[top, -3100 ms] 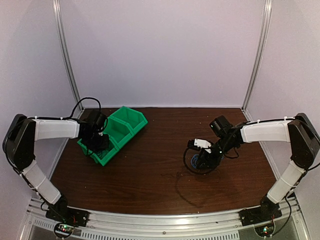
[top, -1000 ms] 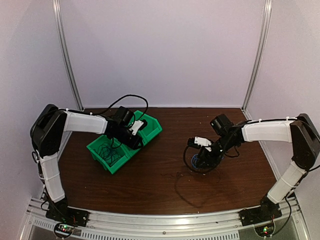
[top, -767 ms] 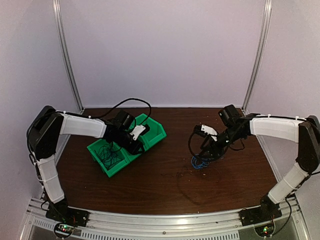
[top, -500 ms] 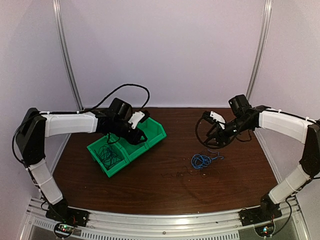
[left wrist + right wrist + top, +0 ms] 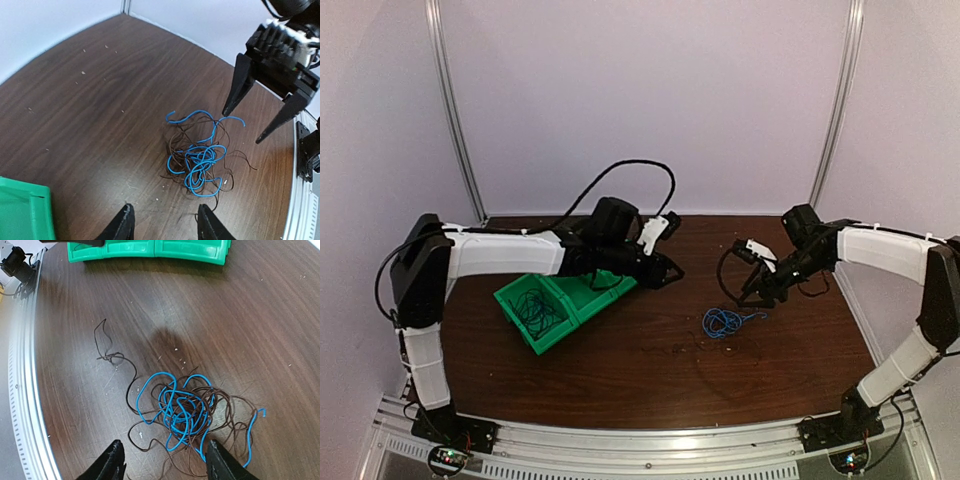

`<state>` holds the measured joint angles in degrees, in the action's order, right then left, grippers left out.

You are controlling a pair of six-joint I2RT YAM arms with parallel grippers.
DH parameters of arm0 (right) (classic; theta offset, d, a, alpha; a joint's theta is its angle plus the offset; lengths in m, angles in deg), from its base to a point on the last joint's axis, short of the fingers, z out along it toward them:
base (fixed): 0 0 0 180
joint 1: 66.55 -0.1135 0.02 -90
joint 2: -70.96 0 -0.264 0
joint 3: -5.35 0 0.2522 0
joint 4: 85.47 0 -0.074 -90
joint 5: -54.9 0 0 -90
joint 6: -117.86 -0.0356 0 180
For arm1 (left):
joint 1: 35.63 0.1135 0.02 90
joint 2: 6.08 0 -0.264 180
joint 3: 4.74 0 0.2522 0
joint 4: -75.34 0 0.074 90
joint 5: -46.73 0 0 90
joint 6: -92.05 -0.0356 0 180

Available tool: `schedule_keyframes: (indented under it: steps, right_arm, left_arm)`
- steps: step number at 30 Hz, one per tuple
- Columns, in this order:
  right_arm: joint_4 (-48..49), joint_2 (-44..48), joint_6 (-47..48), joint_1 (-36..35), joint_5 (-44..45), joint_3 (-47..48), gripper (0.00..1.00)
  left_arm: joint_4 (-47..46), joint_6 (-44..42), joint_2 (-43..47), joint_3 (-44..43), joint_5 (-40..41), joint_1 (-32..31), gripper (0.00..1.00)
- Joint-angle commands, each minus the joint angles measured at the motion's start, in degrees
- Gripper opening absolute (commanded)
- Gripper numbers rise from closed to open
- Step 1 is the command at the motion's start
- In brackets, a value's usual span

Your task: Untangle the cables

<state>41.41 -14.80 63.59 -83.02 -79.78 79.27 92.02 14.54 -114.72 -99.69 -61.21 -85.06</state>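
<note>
**Both grippers open, tangle loose on the table**

I see the cables [image 5: 725, 321] lying as one small knot on the bare table [image 5: 620, 370], right of centre, with neither arm holding them. Bright blue loops wind through thinner dark strands. In the right wrist view one dark strand [image 5: 107, 347] trails away from the knot toward the front rail, and a blue end sticks out on the opposite side.

The left gripper [image 5: 665, 270] reaches out past the green bins [image 5: 560, 300] toward the middle of the table. Its fingers stand apart with nothing between them, and its wrist camera looks across at the knot, which lies ahead of the fingertips and apart from them.

The right gripper [image 5: 760, 295] hangs just beside the knot on its far right side, tips pointing down. From the left wrist view its jaws are spread and empty, clear of the wires.

The near compartment of the bins holds a few thin dark wires [image 5: 532, 308].
</note>
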Motion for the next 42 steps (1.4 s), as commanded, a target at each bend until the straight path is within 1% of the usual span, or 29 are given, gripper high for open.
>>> schedule_keyframes:
  steps: [1,4,8,11,14,17,22,25,31,35,42]
  right_arm:
    - [3.2,-1.7,-0.6,0.2,-1.9,-3.3,0.56]
    - [6.2,-2.2,-1.6,0.3,-2.6,-5.2,0.57]
    - [7.2,-3.2,-1.9,0.2,-2.1,-6.3,0.56]
    - [8.0,-3.6,-2.1,0.2,-2.0,-7.0,0.56]
    - [8.2,-4.7,-2.0,0.2,-1.9,-7.0,0.56]
    - [8.5,-5.7,-2.0,0.2,-1.7,-6.8,0.56]
    - [8.6,-6.3,-2.0,0.2,-1.5,-6.6,0.57]
    - [8.8,-6.0,-2.1,0.2,-0.9,-6.8,0.56]
    - [9.0,-5.9,-2.3,0.1,-1.0,-6.7,0.57]
    - [8.7,-6.1,-2.3,0.2,-1.2,-6.5,0.57]
    - [9.5,-7.1,-3.1,0.1,-2.1,-5.6,0.58]
  left_arm:
    - [-2.3,6.7,-8.7,-5.6,-1.0,-2.1,0.44]
    - [-6.3,8.0,-13.2,-6.6,-2.6,-2.4,0.43]
    - [-7.8,8.5,-18.8,-9.0,-7.6,-2.6,0.42]
    - [-10.8,9.1,-21.3,-9.1,-12.0,-3.3,0.42]
    - [-11.8,9.6,-23.2,-10.4,-12.6,-4.3,0.41]
    - [-11.8,10.7,-24.8,-11.8,-12.5,-4.5,0.38]
    - [-12.4,11.9,-26.6,-12.7,-12.0,-4.5,0.27]
    - [-12.9,12.4,-27.3,-12.9,-12.3,-4.5,0.18]
    - [-13.6,13.1,-28.4,-13.6,-13.3,-4.5,0.09]
    - [-13.8,13.6,-28.6,-13.7,-13.8,-4.5,0.00]
    - [-14.2,13.5,-22.3,-11.3,-12.6,-4.5,0.00]
